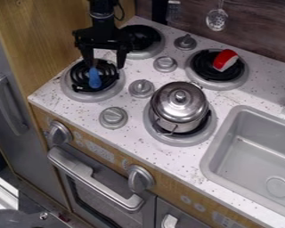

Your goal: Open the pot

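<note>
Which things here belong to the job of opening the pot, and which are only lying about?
For the job:
- pot
- lid, on the pot
- gripper, open, away from the lid

Only lying about:
- blue thing, below the gripper
- red and white thing, on a burner

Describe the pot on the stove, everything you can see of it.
The pot is round and silvery, shiny like polished metal. Its domed lid is on, topped by a small round knob, and covers whatever is inside. A thin handle juts from its near-left side. It stands upright on the burner nearest the sink, and the gripper is not touching it.
</note>
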Robot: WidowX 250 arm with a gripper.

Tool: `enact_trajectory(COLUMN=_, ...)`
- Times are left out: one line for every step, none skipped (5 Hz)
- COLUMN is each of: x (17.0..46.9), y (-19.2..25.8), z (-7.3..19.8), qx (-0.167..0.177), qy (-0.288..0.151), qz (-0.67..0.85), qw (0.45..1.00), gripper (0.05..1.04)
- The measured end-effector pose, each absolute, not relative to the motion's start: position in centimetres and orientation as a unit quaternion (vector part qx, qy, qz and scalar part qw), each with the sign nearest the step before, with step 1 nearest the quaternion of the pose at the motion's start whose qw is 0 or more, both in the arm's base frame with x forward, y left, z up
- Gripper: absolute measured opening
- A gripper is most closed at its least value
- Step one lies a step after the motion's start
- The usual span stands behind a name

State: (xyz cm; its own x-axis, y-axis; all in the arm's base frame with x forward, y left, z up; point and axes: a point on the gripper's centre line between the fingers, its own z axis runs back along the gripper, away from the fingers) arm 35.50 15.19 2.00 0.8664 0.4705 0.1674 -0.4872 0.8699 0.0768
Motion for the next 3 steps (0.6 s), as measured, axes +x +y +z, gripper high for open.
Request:
enact_trajectory(x=35.0, y=14.9, z=0.6, qx=0.055, qy=-0.051, qz=0.248, qw=0.966, gripper=1.000)
enact_trajectory(x=34.5, y=13.8, z=0.2, qx=0.051, qy=-0.034, qz=0.245, qw=0.968, gripper=1.000)
enact_trajectory(x=34.4, y=11.3, z=1.9, qx=0.049, qy=-0.038, qz=0.221, qw=0.973, gripper=1.000)
